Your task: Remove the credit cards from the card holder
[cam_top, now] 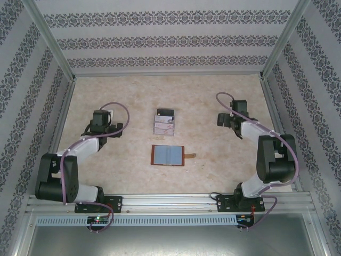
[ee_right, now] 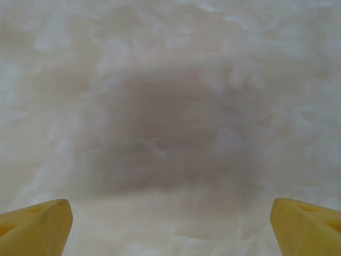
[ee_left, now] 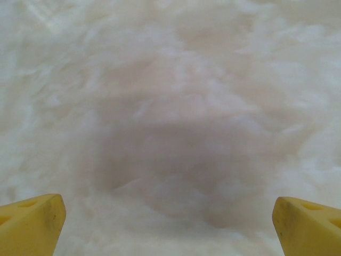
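Although both arms hang over bare counter [cam_top: 122, 170], the work lies between them. At the left, the left claw [ee_left: 168, 218] stands wide, its yellow fingers [ee_left: 32, 224] at the far corners of the wrist view with nothing between them but pale mottled surface. Inward from it and nearer the bases lies the card holder [cam_top: 168, 155], spread open flat with its grey-blue slotted inside up. Its long axis runs left to right across the counter, and its snap tab [cam_top: 191, 156] points toward the right arm. Beyond it, farther from the bases and near but apart, sits a clear rack [cam_top: 164, 121] with pale lilac credit cards [cam_top: 164, 128] seemingly in it — whether any sit in the holder's slots is too small to tell. At the right, the right claw [ee_right: 170, 218] is likewise spread wide and holds nothing. The holder lies about midway between the two claws, so neither arm looks clearly nearer; the tab side perhaps favours the right one — a judgement only. No brand or lettering can be read.
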Available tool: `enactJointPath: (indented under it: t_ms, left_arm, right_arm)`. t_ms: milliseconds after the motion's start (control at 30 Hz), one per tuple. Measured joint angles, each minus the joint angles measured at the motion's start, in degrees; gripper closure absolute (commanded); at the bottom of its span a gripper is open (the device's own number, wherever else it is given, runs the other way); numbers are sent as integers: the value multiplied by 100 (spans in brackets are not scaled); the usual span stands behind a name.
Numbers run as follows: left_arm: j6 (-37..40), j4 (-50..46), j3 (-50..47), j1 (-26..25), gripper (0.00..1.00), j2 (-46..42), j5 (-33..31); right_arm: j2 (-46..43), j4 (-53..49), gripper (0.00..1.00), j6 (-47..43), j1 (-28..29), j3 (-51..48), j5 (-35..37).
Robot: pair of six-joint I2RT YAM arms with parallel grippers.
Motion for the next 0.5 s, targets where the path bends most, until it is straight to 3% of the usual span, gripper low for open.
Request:
enactJointPath:
  t_ms: [300,500]
  left_arm:
    - [-623,2691,-1130,719,0,339,719]
    - [-726,3355,-1062,750,0,702,1172]
  right_arm:
    - [-358,2323,4,-280,-85,-1204,-31]
    - [-503,3248,3,-459,-55,-1593,-221]
